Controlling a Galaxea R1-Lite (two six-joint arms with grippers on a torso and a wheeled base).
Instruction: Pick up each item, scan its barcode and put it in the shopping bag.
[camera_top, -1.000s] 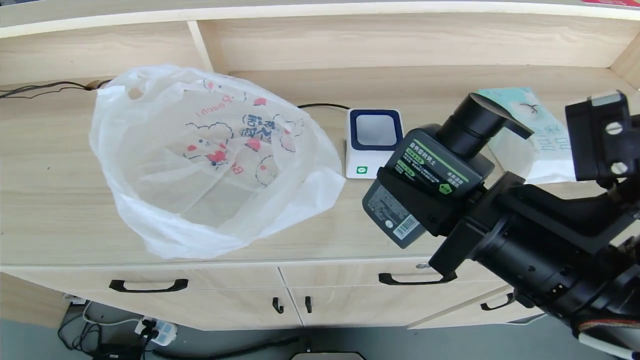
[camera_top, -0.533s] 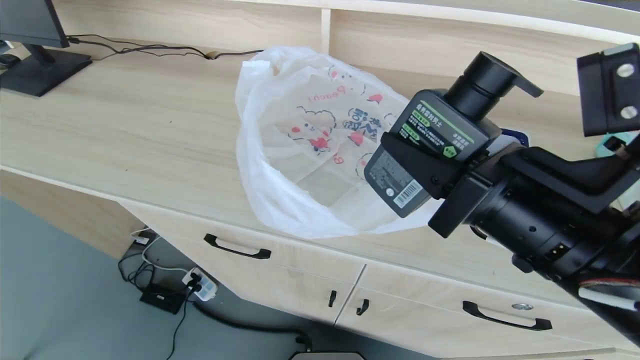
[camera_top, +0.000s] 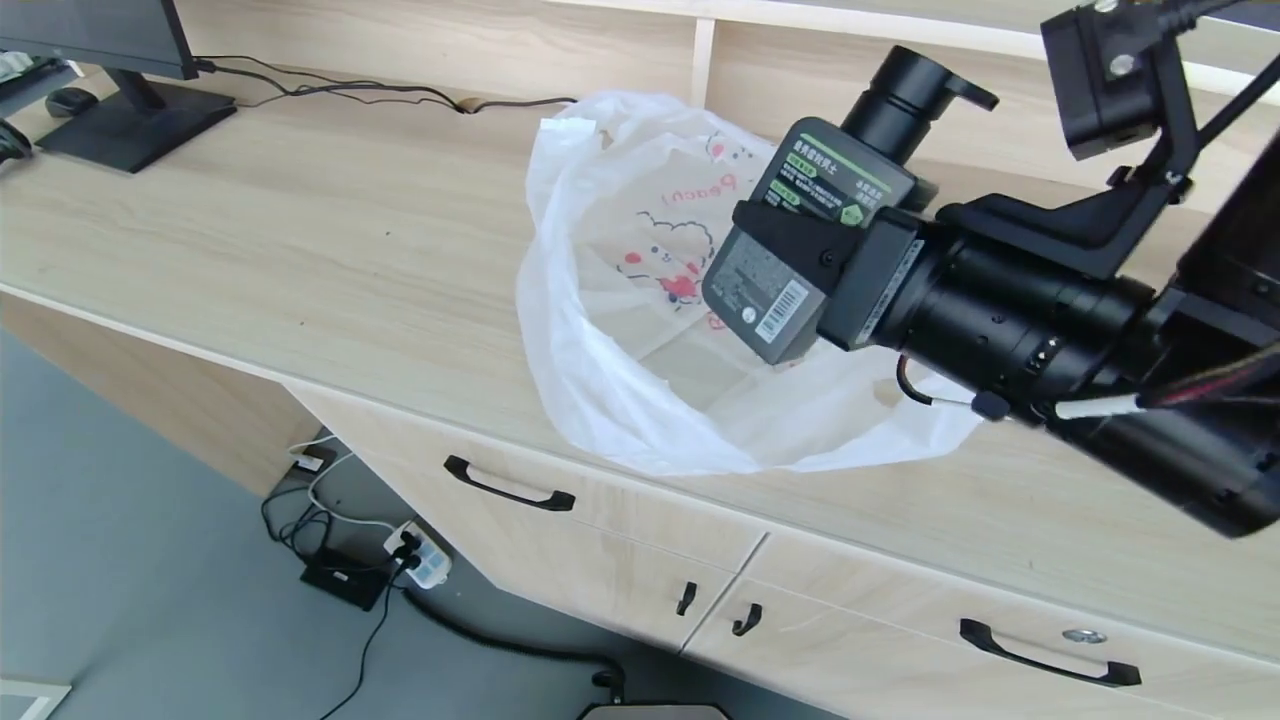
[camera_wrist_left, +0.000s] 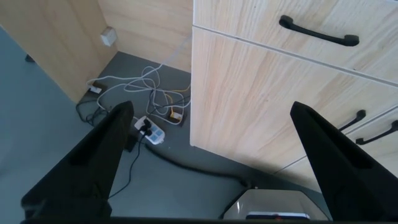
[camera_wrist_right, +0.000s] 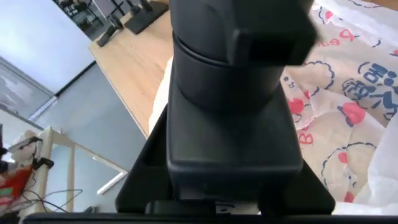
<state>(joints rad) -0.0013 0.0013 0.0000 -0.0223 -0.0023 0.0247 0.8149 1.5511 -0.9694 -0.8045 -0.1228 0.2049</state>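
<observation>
Right gripper (camera_top: 805, 255) clamps the bottle (camera_top: 838, 180), tilted with its barcode facing up, just above the bag's (camera_top: 600, 390) open mouth. Looks lined up for the drop. Left gripper (camera_wrist_left: 211, 107) hangs spread and idle, low beside the drawers (camera_wrist_left: 280, 81).

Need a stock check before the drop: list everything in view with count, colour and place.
shopping bag: one, translucent white with cartoon print, open on the counter.
bottle: one, dark grey with a black cap, held over the bag.
counter: one, light wood, drawers below.
bar handles: two, black, on the drawer fronts.
monitor stand: one, black, on the counter's far left end.
cables: black, along the counter's back.
power strip: one, white, on the floor below.
left gripper: black, open, low beside the cabinet.
right gripper: black, shut on the bottle.
</observation>
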